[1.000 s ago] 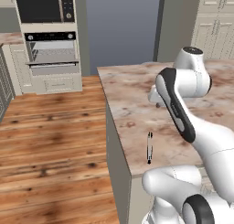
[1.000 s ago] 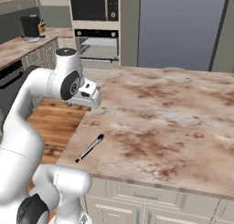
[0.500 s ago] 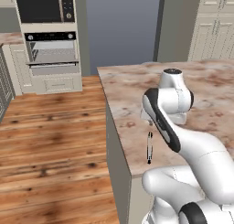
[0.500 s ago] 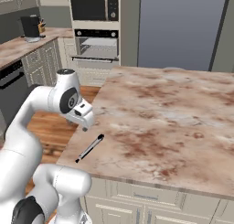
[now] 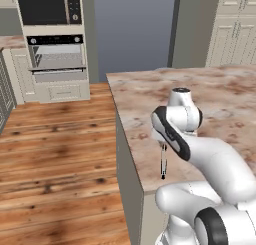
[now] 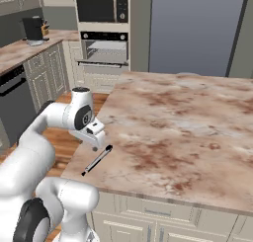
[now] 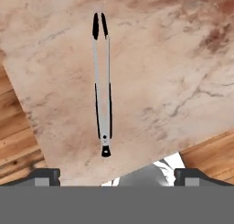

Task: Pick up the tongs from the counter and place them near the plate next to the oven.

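Right base view is showing a pinkish marble counter (image 6: 178, 122) standing on cream cabinets over a wooden floor (image 5: 55, 154), with the wall oven (image 6: 105, 51) sitting far off beside a grey refrigerator (image 6: 195, 31). The tongs (image 6: 97, 160) are lying flat near the counter's near left corner, long axis running near-to-far, pointing slightly right. The claw (image 6: 95, 148) is hovering above them, fingers (image 7: 45, 176) spread wide, gripping nothing.
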Motion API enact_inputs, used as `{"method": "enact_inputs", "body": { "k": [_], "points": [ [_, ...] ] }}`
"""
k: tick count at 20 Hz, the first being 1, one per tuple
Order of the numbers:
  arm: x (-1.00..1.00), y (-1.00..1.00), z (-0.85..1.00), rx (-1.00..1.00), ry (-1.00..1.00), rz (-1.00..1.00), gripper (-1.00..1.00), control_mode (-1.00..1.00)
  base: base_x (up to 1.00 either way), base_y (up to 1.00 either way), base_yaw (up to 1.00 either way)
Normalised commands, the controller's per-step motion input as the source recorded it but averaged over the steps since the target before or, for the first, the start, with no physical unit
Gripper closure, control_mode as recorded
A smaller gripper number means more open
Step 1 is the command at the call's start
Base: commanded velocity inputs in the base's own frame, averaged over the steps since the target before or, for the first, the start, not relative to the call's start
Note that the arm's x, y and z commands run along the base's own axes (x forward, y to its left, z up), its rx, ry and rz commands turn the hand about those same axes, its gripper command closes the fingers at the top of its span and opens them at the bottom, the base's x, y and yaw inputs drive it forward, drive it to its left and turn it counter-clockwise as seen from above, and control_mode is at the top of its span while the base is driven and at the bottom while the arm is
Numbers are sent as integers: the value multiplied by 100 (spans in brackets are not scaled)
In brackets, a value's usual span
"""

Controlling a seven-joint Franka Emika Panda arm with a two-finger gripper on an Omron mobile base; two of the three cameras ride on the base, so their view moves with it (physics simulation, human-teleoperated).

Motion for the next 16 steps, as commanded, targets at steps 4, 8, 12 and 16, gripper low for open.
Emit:
{"method": "enact_inputs", "body": {
  "k": [4, 8, 12, 16],
  "points": [
    [44, -1, -62, 0, 11, 1, -100, -100, 0, 0, 0],
    [43, -2, -64, 2, 10, 1, -100, -100, 0, 0, 0],
    [19, -5, -40, 4, 0, 0, -100, -100, 0, 0, 0],
    [29, 0, -40, 2, 0, 0, -100, -100, 0, 0, 0]
  ]
}}
